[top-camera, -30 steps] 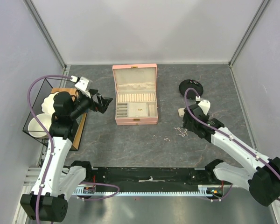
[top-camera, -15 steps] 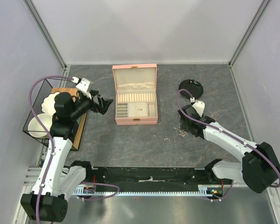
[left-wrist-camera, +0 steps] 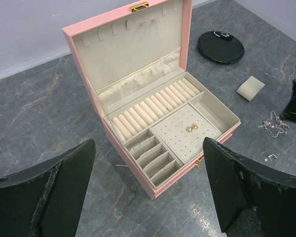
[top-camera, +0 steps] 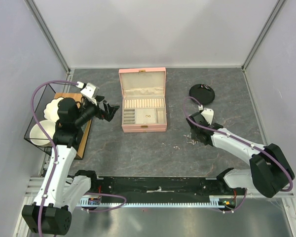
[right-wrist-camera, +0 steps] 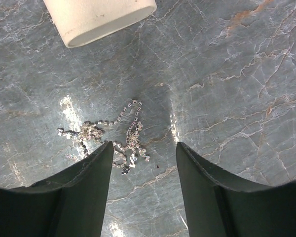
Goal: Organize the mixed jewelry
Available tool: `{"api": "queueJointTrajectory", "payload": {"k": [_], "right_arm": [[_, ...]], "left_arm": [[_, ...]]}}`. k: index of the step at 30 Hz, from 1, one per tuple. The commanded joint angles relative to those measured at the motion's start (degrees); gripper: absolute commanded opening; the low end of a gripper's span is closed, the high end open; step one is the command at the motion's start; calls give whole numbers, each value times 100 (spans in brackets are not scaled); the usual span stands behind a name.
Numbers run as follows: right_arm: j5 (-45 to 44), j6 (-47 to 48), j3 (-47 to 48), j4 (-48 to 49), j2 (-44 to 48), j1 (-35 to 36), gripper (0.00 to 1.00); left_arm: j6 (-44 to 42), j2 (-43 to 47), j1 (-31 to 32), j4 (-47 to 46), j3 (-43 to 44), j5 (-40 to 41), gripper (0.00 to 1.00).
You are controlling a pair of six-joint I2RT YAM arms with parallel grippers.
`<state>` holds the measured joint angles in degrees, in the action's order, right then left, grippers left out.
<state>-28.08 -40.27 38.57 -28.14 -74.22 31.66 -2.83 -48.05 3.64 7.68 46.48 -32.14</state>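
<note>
The open pink jewellery box (top-camera: 143, 101) is your chief obstacle. Its raised lid (top-camera: 142, 79) walls off the far side, so you can enter the compartments from above or over the low front wall. In front of the box, the grey stone-patterned table (top-camera: 138, 153) gives you mostly open passage. Right of the box, well apart from it, sit a round black disc (top-camera: 202, 93), a small beige cushion pad (left-wrist-camera: 250, 87) and a tangled silvery chain (right-wrist-camera: 113, 136). Left of the box, a black wire basket (top-camera: 33, 118) holding white bowls (top-camera: 39, 132) blocks the table's edge.

Right hand (right-wrist-camera: 144, 148) has dropped lower — narrowing over the chain (right-wrist-camera: 91, 132)
</note>
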Motion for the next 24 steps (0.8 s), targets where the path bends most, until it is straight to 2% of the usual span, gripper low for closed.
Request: {"api": "queueJointTrajectory", "payload": {"k": [1,8,24], "right_arm": [[-119,124,-60,160,-14,-19,61],[109,265,-139,344,-198,-142,57],[355,433,-77,661,-489,-213,54]], "left_arm": [[-218,103,14,-4,-51,-143,97],[-227,112,14,-4,-60,-143,96],[-288,129,14,-4,-78,-91,96]]}}
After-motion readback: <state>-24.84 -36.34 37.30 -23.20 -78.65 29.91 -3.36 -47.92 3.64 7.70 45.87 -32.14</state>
